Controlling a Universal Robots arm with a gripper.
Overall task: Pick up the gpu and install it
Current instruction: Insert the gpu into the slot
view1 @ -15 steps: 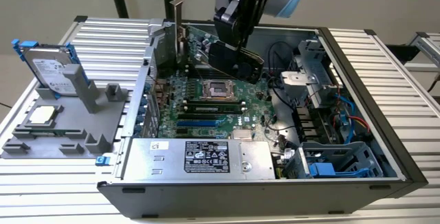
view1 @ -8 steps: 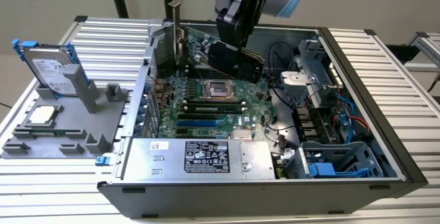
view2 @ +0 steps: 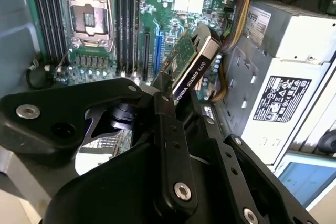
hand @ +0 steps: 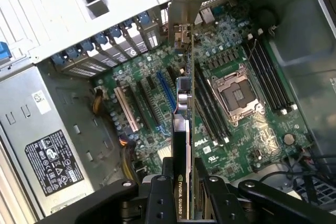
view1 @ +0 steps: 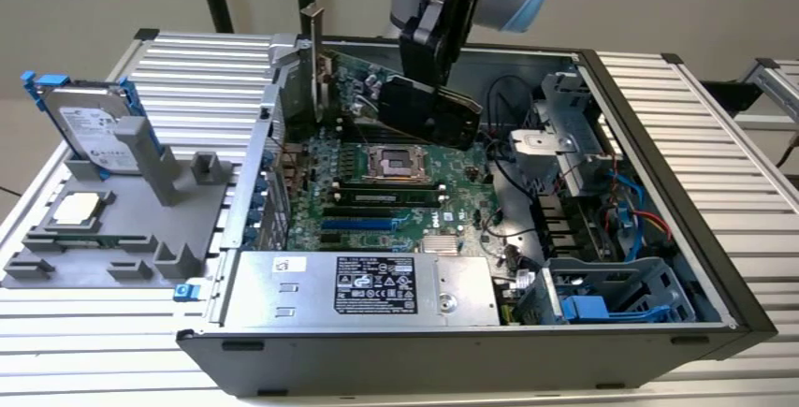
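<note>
You've got the gpu (view1: 431, 112) in the air inside the open computer case (view1: 699, 145), not seated; gripper (view1: 422, 75) is clamped on it, one finger on each face; in the first wrist view the fingers (hand: 157, 203) pinch the card (hand: 182, 124) edge-on, black cover on one side, green board on the other; in the second wrist view the card (view2: 191, 61) sticks out past the fingers (view2: 170, 129), tilted, label face toward the camera; its silver bracket (hand: 185, 1) points at the case's rear slot openings; in the exterior view the card hangs tilted over the upper part of the motherboard (view1: 374, 201), its lower corner just above the open CPU socket (view1: 397, 161); it looks clear of the board, though you can't confirm from these angles that no edge touches; the card's line runs alongside the expansion slots, with the blue slot (hand: 165, 90) and white slot (hand: 126, 109) on one side and the memory slots (hand: 207, 111) on the other; power supply (view1: 362, 285) sits at the near end of the case, well away from the card; outside the case, on the exterior view's left, a grey fixture (view1: 100, 239) holds a silver hard drive (view1: 94, 126) with blue rails standing upright and a square CPU chip (view1: 78, 207) lying flat; all of it rests on a slatted metal table (view1: 749, 239).
</note>
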